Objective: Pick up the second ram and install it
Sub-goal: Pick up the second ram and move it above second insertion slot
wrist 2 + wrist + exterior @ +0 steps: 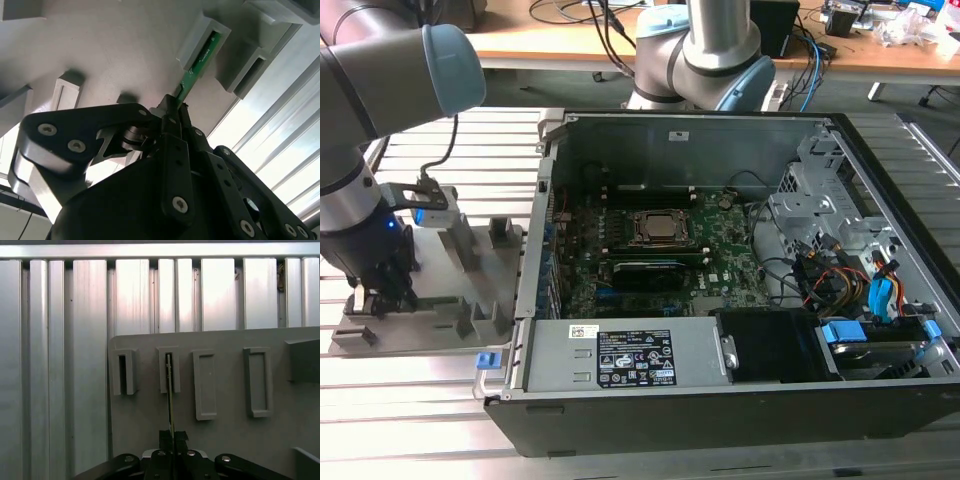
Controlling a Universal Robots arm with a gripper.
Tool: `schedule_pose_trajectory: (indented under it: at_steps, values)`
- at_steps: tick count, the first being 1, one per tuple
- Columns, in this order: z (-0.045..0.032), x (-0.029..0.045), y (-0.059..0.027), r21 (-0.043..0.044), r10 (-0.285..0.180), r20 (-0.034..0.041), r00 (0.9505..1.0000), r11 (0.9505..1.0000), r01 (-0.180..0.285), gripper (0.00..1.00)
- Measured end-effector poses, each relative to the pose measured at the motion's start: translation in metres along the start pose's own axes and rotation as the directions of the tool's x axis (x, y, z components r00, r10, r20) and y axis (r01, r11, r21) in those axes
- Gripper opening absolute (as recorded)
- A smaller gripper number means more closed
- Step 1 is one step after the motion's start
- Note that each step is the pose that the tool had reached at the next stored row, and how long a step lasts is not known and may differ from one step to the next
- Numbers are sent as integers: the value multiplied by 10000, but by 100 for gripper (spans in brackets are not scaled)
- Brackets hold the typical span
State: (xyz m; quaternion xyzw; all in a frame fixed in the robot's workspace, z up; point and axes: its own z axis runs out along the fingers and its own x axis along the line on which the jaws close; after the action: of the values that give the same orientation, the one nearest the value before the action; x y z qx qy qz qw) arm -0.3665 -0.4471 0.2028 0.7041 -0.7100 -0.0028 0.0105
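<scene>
The second ram (199,62) is a thin green board standing on edge in the grey plastic fixture (235,440). Its far end sits inside a slotted upright post (195,35). In the first wrist view the ram (169,390) shows edge-on, running from the post's slot down to my fingers. My gripper (175,107) is shut on the ram's near end, one black finger pressed on each face. In the exterior view the gripper (380,292) is low over the fixture (440,290), at the exterior view's left of the open computer case.
The open computer case (720,400) lies to the exterior view's right of the fixture, with the green motherboard (720,235) and CPU socket (660,228) exposed. Cables and drive bays crowd its right side. Several other grey posts (205,385) stand beside the ram. Ribbed aluminium table (60,340) surrounds the fixture.
</scene>
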Motion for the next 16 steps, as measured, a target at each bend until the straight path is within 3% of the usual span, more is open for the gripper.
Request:
schedule_pose_trajectory:
  at_steps: [16]
  values:
    - [-196, -3, 4, 0, 0, 0, 10000, 10000, 0, 14]
